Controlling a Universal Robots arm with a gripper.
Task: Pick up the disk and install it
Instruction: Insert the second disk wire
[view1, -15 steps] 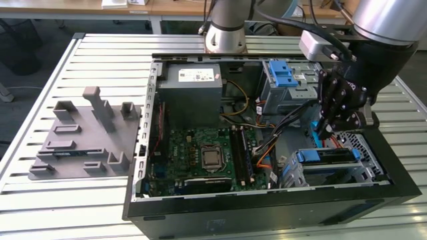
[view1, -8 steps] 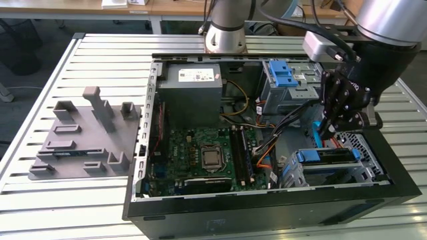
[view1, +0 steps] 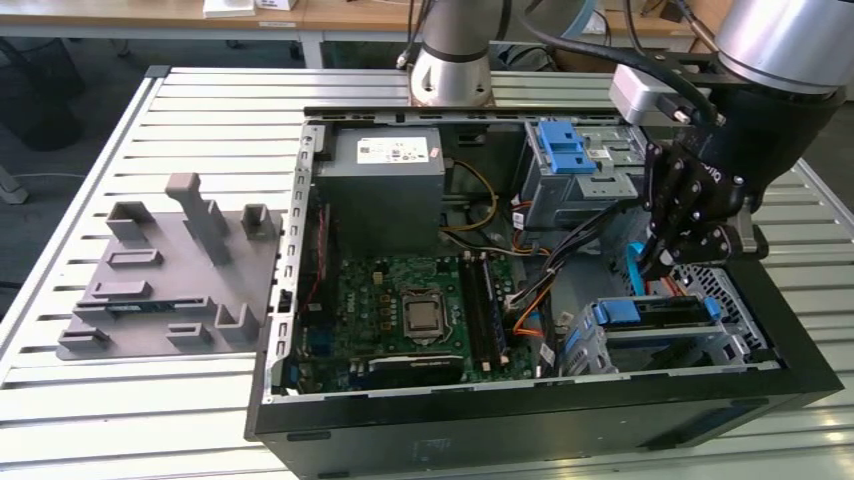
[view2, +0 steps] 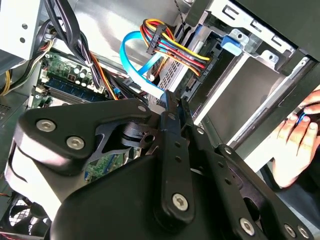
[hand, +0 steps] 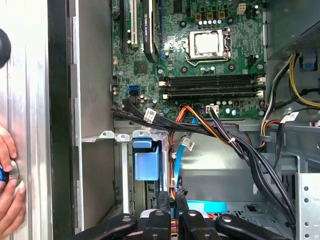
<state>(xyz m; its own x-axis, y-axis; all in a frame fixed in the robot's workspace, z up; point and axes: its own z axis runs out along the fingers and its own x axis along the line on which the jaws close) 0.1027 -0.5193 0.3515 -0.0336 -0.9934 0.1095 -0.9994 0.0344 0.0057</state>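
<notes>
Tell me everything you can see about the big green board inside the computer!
The green board lies flat on the bottom of the open black computer case. It looks like a hard circuit board dotted with tiny parts. A shiny silver square chip sits in a metal frame near its middle, beside long black slots. A bundle of black cables crosses one edge.

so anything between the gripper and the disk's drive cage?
Yes. A light-blue data cable and a bundle of coloured power wires hang just ahead of the gripper, in front of the drive cage.
</notes>
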